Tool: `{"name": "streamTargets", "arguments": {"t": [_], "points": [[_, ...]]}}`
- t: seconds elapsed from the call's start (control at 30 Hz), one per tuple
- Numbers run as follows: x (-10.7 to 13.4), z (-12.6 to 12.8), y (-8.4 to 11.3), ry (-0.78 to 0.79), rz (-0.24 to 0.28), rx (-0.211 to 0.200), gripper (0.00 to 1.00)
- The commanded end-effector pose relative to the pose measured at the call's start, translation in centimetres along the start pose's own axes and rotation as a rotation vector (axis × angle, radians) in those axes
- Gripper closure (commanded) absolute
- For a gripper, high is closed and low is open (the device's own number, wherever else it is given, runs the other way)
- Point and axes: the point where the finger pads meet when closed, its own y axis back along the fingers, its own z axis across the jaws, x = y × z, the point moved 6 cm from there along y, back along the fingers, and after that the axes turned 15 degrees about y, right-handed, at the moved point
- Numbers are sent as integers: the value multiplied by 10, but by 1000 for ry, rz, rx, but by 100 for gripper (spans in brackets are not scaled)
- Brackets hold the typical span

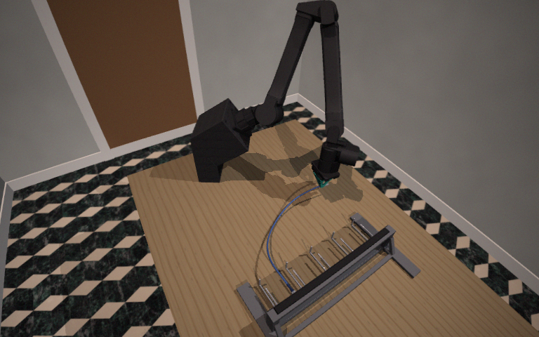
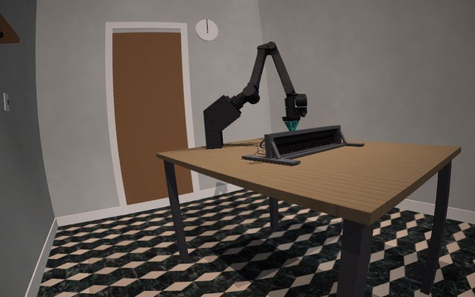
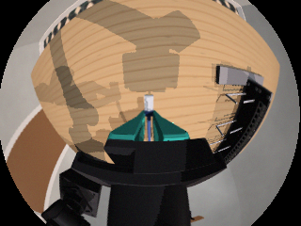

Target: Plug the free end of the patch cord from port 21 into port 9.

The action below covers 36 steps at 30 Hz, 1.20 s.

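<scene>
The free plug (image 3: pixel 149 102) of the blue cord (image 1: pixel 268 240) (image 2: pixel 261 143) (image 3: pixel 149 129) is gripped between the closed green fingertips of the tool (image 1: pixel 322 184) (image 2: pixel 292 130) (image 3: pixel 149 114), its pale end projecting past them. The plug is held above the desk (image 1: pixel 206 222) (image 2: pixel 350 175) (image 3: pixel 188 94), apart from the rack (image 1: pixel 333 269) (image 2: pixel 304 130) (image 3: pixel 249 113). From the tool the cord is bowed in a wide arc to the rack, where its other end is seated near one end of the panel; port numbers cannot be read. On this side, a row of thin metal guides (image 1: pixel 312 249) (image 3: pixel 230 99) is projected toward the tool, and the cord is led between two of them. The rack is carried upright on two flat feet. Beyond the desk, a brown door (image 1: pixel 127 71) (image 2: pixel 150 104) (image 3: pixel 33 146) and a wall clock (image 2: pixel 206 30) are seen.
</scene>
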Motion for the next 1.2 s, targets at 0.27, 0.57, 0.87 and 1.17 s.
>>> {"name": "streamTargets", "arguments": {"t": [0.27, 0.57, 0.87, 1.17], "points": [[-4, -11, 14, 11, -1, 31, 100], [-4, -13, 15, 11, 0, 37, 100], [-5, -15, 17, 11, 0, 42, 100], [-2, -13, 16, 6, 4, 38, 100]]}}
